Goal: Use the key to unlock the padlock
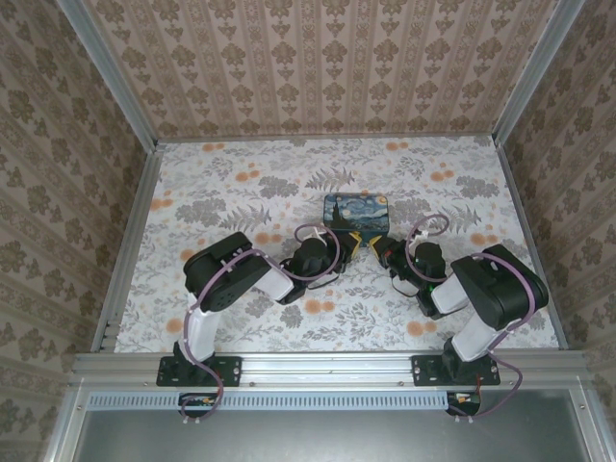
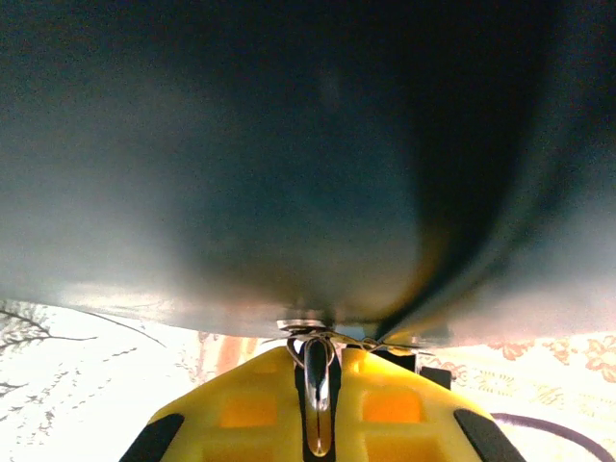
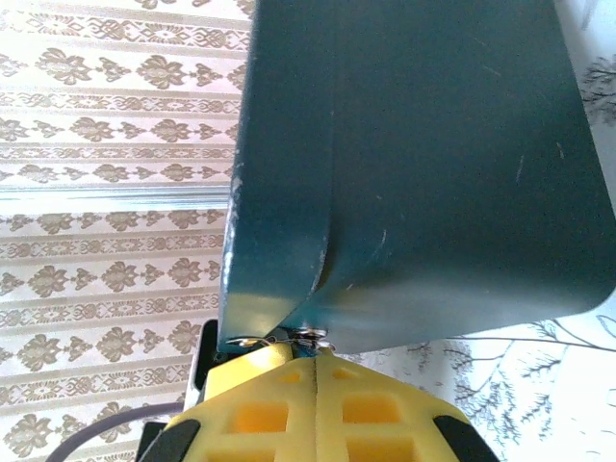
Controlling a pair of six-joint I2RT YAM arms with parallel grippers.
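Floral-print tabletop (image 1: pixel 221 183), patterned walls around. Item: rectangular box painted with a swirling blue-and-yellow night sky (image 1: pixel 356 210), mid-table. Item: left gripper (image 2: pixel 318 358), yellow fingers clamped on what I read as the small shiny metal padlock (image 2: pixel 317 409), upright between them, its top at the box's teal face. Item: right gripper (image 3: pixel 318 358), fingers pressed together, tips against the box edge; I cannot tell whether they pinch anything.
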